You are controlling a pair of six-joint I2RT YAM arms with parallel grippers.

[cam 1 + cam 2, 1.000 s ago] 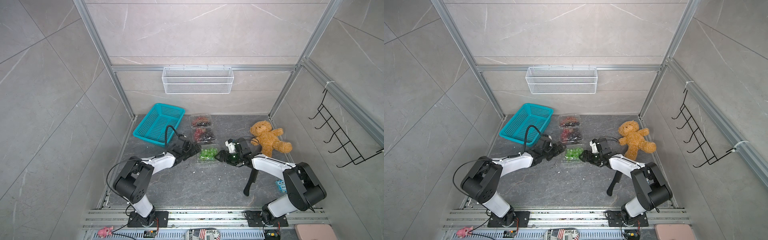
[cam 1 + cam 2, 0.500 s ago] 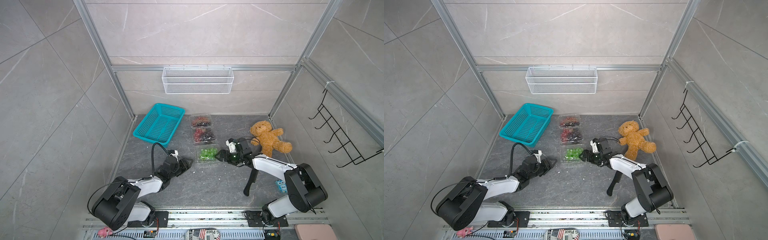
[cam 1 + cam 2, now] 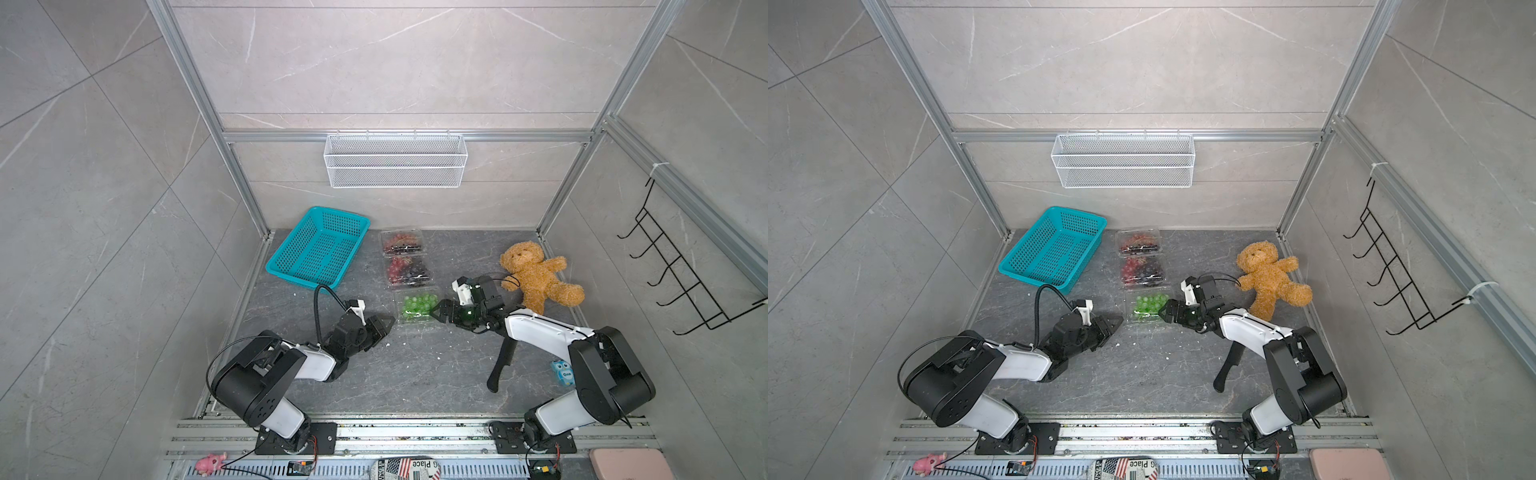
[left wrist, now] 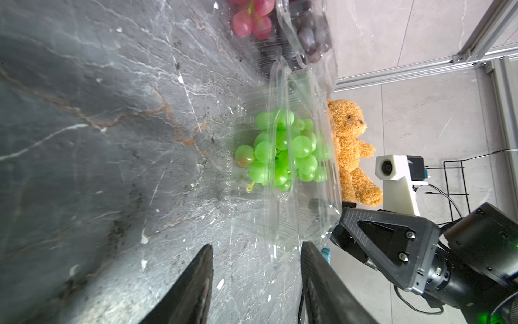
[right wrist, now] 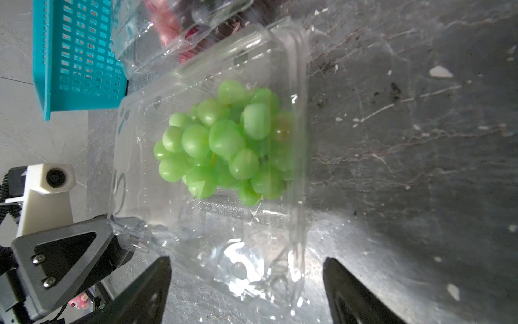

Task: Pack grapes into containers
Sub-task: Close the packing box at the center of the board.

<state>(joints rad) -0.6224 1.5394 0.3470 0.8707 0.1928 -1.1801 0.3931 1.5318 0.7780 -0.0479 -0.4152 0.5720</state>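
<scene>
Between the two end effectors: green grapes (image 3: 417,305) bunched inside a clear box (image 3: 415,325), flat on the grey worktop (image 3: 415,374). Lid down over the bunch; latched or not, cannot tell.

Left end effector (image 3: 387,323) low over the worktop, tips at one corner of that box. Fingers (image 4: 196,280) parted with a plain gap, thin plastic rim poking into the gap but not pinched. Released, grasping nothing. In the right wrist view, one left tip right against crumpled plastic at the corner.

Right end effector (image 3: 437,311) at the opposite end of the same box. Fingers (image 5: 350,294) spread wide, straddling the box's near end. No visible squeeze on the plastic, so released too; contact with the walls, cannot tell.

Beyond the green bunch, farther from both end effectors: middle box (image 3: 409,270) with red and dark grapes (image 3: 405,268), then far box (image 3: 402,242) with more red and dark ones, all three in a row, nearly touching.

Teal basket (image 3: 320,253) beyond the left end effector, well apart from it. Teddy bear (image 3: 532,274) just behind the right end effector's wrist, near but apart from the boxes.
</scene>
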